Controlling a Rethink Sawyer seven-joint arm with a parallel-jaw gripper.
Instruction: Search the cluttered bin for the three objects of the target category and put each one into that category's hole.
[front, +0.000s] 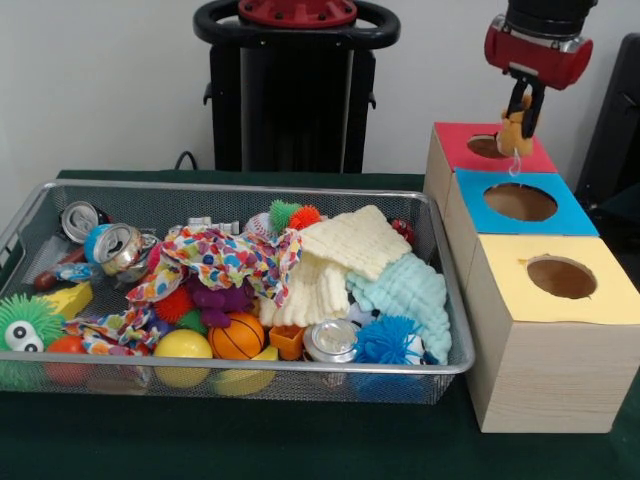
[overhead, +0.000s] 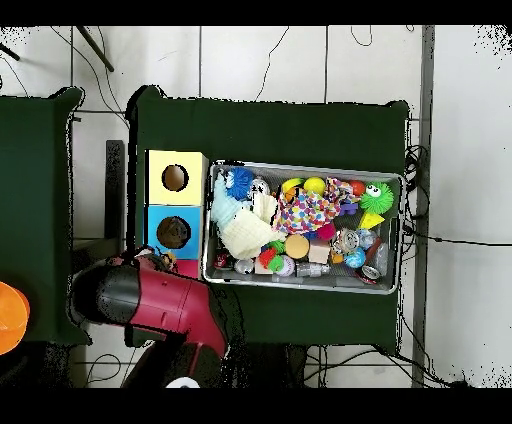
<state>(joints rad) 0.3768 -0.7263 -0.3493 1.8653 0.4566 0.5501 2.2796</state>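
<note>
The bin (front: 240, 187) is a silver wire-mesh basket on the green table, full of mixed toys, cloths and cans. It also shows in the overhead view (overhead: 300, 168). My gripper (front: 524, 120) hangs at the upper right, shut on a small tan soft toy (front: 514, 130) with a white tag dangling below it. The toy hangs in front of the round hole (front: 487, 147) in the red-topped wooden box (front: 465, 158). In the overhead view my red arm (overhead: 150, 300) covers the gripper and most of the red-topped box (overhead: 187, 266).
A blue-topped box (front: 575, 215) and a yellow-topped box (front: 610, 300), each with a hole, stand in front of the red one, right of the bin. In the bin lie a spotted cloth (front: 225, 255), a cream cloth (front: 340, 255), a mint cloth (front: 410, 290), cans (front: 118, 245) and balls (front: 238, 335).
</note>
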